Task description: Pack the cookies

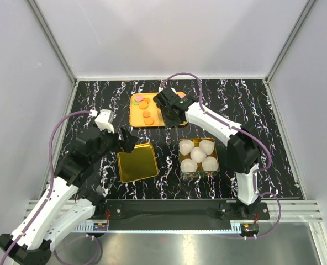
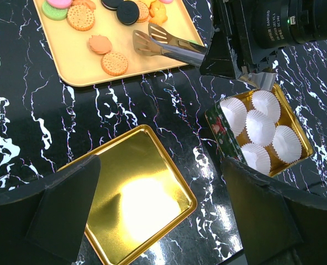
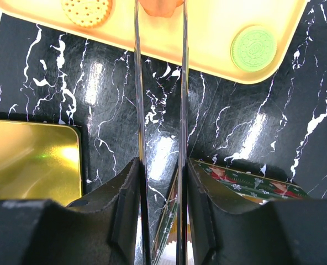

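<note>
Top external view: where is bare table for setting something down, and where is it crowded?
Bare: the table's far-left corner beside the orange tray, and the far-right corner beyond the tin. Crowded: the middle, among tray, gold lid, tin and tongs.

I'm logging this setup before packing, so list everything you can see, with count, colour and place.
table: one, black marble pattern
tray: one, yellow-orange; far middle of the table
cookies: about ten showing, mostly orange, some black, green, pink; on the tray
tin: one, gold inside, green printed sides; right of centre
paper cups: five, white; inside the tin
tin lid: one, gold; left of the tin
tongs: one, silver; in the right gripper, tips over the tray
left gripper: one, black; open above the tin lid
right gripper: one, black; shut on the tongs
</note>
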Motion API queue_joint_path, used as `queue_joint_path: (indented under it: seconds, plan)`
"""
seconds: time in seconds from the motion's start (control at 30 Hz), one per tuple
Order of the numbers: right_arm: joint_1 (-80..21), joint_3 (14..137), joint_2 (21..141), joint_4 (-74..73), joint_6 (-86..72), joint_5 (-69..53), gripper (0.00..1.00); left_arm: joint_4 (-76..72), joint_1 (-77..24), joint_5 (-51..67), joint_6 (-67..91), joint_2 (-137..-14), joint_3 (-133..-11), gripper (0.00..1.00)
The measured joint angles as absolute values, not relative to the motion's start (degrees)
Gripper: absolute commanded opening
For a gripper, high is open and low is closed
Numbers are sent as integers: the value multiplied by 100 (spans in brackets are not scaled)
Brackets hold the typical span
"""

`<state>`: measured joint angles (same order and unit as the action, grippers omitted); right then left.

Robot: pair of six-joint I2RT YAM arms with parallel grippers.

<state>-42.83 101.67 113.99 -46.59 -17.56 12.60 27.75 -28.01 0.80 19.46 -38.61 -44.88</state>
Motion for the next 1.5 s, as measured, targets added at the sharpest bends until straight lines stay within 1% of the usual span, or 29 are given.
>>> queue_joint_path:
  seconds: [0.3,0.53,0.8,1.23,1.5]
  plan:
    - [-4283,10167,11249,-4678,-1752,1284,35,2777,-2801,80,1946,-3861,-4488,99]
    - [-4283,10165,10724,-4803,-1756,1284,35,2775,-2781,80,1946,-3863,-4488,99]
    - [-4283,9743,9588,-5033,-1804,1273,36,2775,-2762,80,1946,-3874,-4488,99]
    - [-4287,8683,7537,-6053,-2239,1229,36,2775,-2681,80,1946,-3905,-4488,99]
    - [-4298,7948,6882,-6429,-2510,897,34,2777,-2637,80,1946,-3951,-4488,99]
